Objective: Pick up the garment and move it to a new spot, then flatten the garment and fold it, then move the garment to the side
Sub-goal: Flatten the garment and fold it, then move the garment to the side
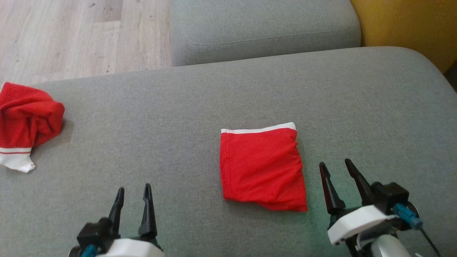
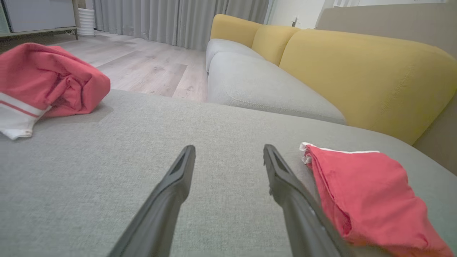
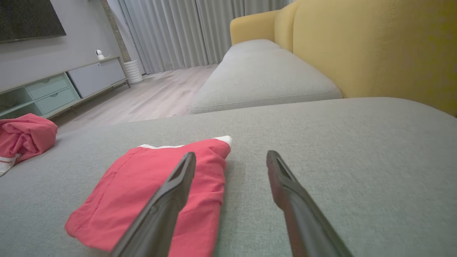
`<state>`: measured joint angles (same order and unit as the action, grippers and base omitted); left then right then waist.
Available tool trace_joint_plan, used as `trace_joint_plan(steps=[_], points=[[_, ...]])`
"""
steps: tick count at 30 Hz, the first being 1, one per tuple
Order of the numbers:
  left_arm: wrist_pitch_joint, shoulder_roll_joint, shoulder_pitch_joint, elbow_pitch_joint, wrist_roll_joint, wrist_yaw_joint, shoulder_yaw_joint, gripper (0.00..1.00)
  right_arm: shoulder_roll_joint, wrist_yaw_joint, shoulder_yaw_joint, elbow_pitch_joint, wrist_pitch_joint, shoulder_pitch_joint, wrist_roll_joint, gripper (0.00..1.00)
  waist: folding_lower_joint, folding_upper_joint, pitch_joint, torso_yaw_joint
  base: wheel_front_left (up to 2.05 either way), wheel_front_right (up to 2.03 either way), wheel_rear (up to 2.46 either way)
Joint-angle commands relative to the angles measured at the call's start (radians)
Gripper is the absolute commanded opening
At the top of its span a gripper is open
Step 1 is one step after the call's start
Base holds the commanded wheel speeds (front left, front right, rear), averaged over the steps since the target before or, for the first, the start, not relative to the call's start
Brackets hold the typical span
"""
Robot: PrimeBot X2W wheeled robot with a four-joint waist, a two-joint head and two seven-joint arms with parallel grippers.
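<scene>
- The jersey [image 1: 28, 117] isn't laid out at all. It's a crumpled red heap at the far left of the seat [image 1: 178, 107], partly cut off by the left edge of our head view.
- As far as a heap has a long axis, it runs front to back in the head view. The red bulk is at the far end, and a white sleeve [image 1: 16, 160] with a red stripe sticks out toward us.
- We can't make out any numerals or a tag in the bunch.
- It sits close to the seat's far edge, with wood floor [image 1: 71, 35] right behind it.
- The surface is a wide grey fabric sofa seat, with another grey cushion [image 1: 264, 32] beyond it and a yellow backrest [image 2: 357, 71] off to the right.
- Around the room we can see grey curtains [image 2: 160, 18] and a low cabinet [image 3: 64, 85] along the wall.
- Our left gripper [image 1: 134, 187] hovers over bare seat near the front with its fingers spread and nothing between them. The jersey is well off to its left and further back, not touching.
- Our right gripper [image 1: 335, 162] is also spread and empty, on the other side of the seat and well apart from the jersey.
- Just left of the right gripper lies a folded red cloth [image 1: 262, 166], with its thin white edge on the far side.
</scene>
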<state>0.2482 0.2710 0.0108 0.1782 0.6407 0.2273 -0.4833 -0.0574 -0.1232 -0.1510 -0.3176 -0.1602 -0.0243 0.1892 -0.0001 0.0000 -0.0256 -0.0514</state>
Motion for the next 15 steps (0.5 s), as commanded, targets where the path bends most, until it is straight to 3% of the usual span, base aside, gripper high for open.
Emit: trace_joint_plan(steps=[1, 15], points=[[0.012, 0.011, -0.025, -0.02, -0.012, -0.003, 0.045, 1.0, 0.006, -0.008, -0.019, 0.049, 0.005, -0.025, -0.004, 1.0, 0.0001, 0.0, -0.002, -0.001, 0.0, 0.0, 0.0], [0.013, 0.008, 0.008, 0.017, -0.046, -0.031, 0.086, 1.0, 0.007, -0.008, -0.022, 0.104, 0.048, 0.013, 0.024, 1.0, 0.0001, 0.0, -0.007, 0.018, 0.0, 0.0, 0.0]])
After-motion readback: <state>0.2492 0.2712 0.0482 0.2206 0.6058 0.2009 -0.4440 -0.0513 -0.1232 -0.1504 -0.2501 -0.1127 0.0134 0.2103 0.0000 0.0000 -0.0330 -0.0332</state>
